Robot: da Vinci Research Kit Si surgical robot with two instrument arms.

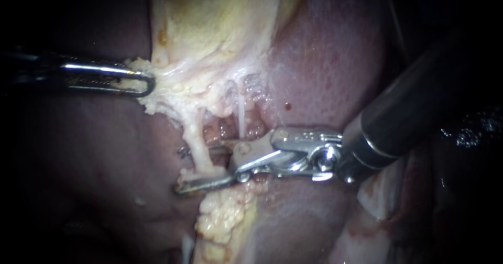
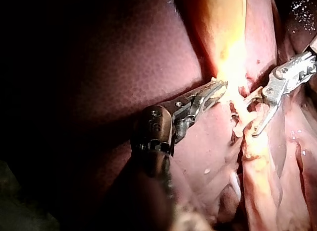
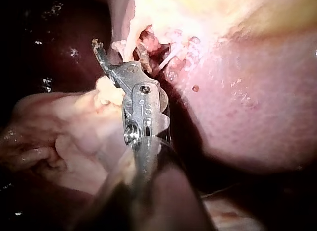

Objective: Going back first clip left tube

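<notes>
The place is a surgical work site, seen from very close. Wet, dark red liver fills every view, with the pale yellow gallbladder lying against it and a thin whitish tube stretched below. Two slim steel tools reach in. The left instrument has its jaws clamped on the gallbladder's edge. The right instrument is a dark shaft ending in hinged, pinned jaws that stand apart on either side of the tube. One narrow bright light falls on the tissue; everything around it is black.
</notes>
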